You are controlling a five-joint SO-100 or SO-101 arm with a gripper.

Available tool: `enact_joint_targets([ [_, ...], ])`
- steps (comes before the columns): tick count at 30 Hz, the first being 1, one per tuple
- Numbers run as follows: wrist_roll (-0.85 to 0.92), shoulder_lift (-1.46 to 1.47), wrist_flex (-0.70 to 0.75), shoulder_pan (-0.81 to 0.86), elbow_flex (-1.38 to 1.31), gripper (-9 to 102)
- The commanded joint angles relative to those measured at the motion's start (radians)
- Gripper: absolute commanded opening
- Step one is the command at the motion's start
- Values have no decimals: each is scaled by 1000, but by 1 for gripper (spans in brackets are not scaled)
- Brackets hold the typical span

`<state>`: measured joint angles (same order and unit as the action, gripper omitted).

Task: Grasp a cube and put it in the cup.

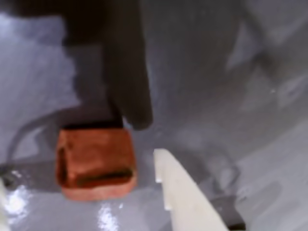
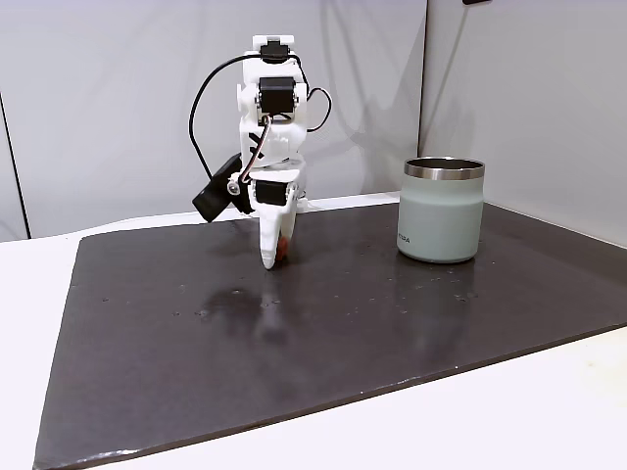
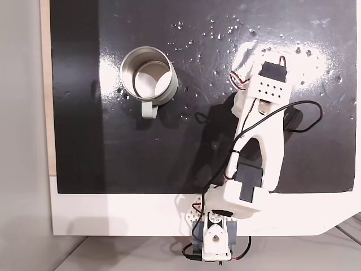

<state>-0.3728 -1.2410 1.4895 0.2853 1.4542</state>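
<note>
In the wrist view the brick-red cube lies on the glossy dark mat. My gripper is open around it. The white finger stands a small gap to the cube's right, and a sliver of the other finger shows at the left edge. In a fixed view the gripper points straight down at the mat, with a bit of the cube showing by its tip. The grey-green cup stands upright well to the right. In another fixed view, from above, the cup is empty.
The dark mat covers most of a white table. Grey wall panels stand close behind the mat. From above, the white arm and its black cable stretch over the mat, with the base at the table's edge.
</note>
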Motion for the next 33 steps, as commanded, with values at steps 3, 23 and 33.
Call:
enact_joint_targets([
  [3,12,-6,-9,-2,8,30],
  [23,31,-35,-3,5,28,7],
  [33,37,-156,66,-25,-32,6],
])
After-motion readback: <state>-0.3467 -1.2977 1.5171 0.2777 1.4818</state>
